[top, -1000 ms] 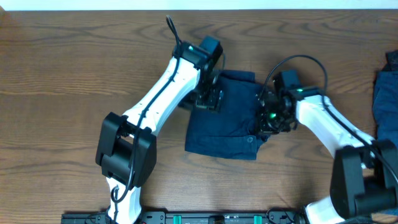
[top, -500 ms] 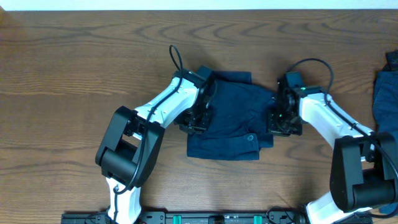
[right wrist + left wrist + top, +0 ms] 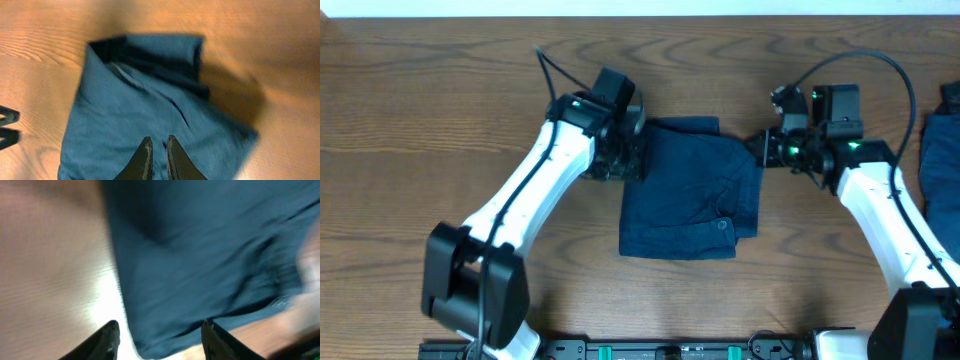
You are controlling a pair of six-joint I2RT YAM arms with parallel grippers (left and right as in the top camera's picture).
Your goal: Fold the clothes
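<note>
The dark navy garment [image 3: 688, 190] lies folded into a rough rectangle at the table's middle, with its pale button [image 3: 724, 226] near the front right. My left gripper [image 3: 626, 152] is at its far left edge. In the left wrist view the fingers [image 3: 160, 331] are open, with the garment's edge [image 3: 200, 265] below and between them; that view is blurred. My right gripper [image 3: 769, 150] is by the garment's far right corner. In the right wrist view its fingers [image 3: 156, 144] are shut and empty above the fabric [image 3: 125, 120].
A brighter medium-blue fabric heap [image 3: 942, 160] lies at the table's right edge, beside the right arm. Bare wooden table [image 3: 440, 120] surrounds the garment. A black rail [image 3: 650, 350] runs along the front edge.
Both grippers have drawn back from the garment's sides toward its far corners. The left arm has swung out to the left. The garment lies flatter and more squared.
</note>
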